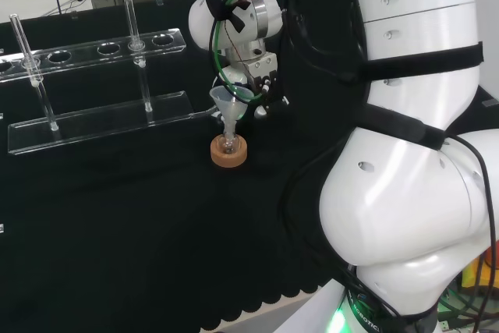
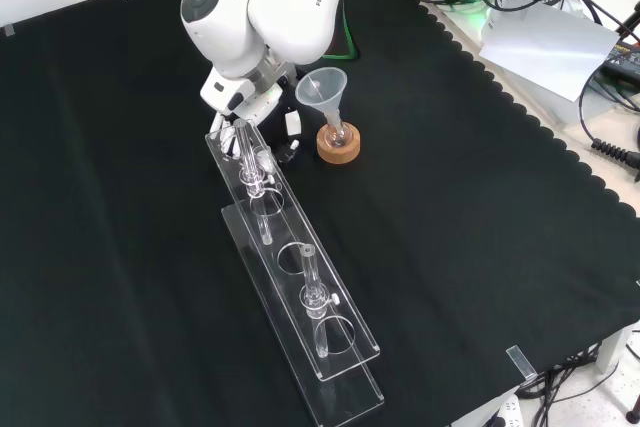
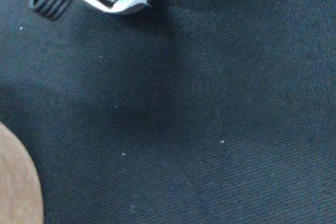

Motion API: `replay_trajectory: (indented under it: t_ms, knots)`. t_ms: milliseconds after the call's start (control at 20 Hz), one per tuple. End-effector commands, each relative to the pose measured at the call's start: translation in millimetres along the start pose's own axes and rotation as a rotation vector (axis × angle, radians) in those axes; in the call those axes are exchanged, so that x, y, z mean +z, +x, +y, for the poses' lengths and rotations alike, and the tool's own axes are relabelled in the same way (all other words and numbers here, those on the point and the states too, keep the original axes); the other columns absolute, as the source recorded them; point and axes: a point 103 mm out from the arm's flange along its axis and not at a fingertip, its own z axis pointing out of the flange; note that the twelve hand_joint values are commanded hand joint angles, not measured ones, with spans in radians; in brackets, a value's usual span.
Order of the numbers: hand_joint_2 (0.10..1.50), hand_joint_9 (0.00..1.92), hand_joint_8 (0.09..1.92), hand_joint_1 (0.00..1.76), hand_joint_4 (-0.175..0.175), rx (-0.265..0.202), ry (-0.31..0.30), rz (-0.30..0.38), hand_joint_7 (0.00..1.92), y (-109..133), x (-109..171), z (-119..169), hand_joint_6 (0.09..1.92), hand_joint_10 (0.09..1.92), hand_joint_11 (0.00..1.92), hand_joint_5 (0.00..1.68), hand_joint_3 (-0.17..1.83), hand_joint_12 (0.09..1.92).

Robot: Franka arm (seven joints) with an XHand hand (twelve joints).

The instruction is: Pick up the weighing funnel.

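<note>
- Front view: our hand hangs low over the worktop. The funnel on its cork ring is just beside it, and the test-tube rack is on its other side.
- We cannot tell how far it is open, or whether it holds anything.

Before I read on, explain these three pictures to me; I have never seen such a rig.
The big white shapes are one robot arm with a black and white hand at its end. One camera looks over the arm from behind, one looks down from the front, one sits at the wrist, close above the black cloth. On the cloth stand a clear rack with glass tubes and a funnel in a small flask on a cork ring. The hand hangs low beside the funnel. Whether it holds anything, I cannot tell.
</note>
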Motion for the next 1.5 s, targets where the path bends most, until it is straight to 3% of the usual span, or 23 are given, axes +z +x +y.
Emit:
replay_trajectory:
  t_ms: [50,200,1000,1500]
  knots:
    - [0.75,0.80,0.72,1.06,0.149,0.006,0.000,-0.031,0.53,-9,0,3,0.87,0.56,0.52,1.07,0.55,1.27]
    - [0.71,0.86,0.70,1.09,0.173,0.005,-0.008,-0.048,0.58,-11,-2,1,0.86,0.53,0.59,1.16,0.64,1.22]
    - [0.67,0.90,0.69,1.10,0.175,0.031,-0.059,-0.030,0.61,-47,-50,-25,0.88,0.49,0.66,1.17,0.71,1.17]
    - [0.66,0.90,0.69,1.10,0.175,0.109,-0.093,-0.048,0.60,-75,-86,-55,0.88,0.48,0.65,1.17,0.72,1.17]
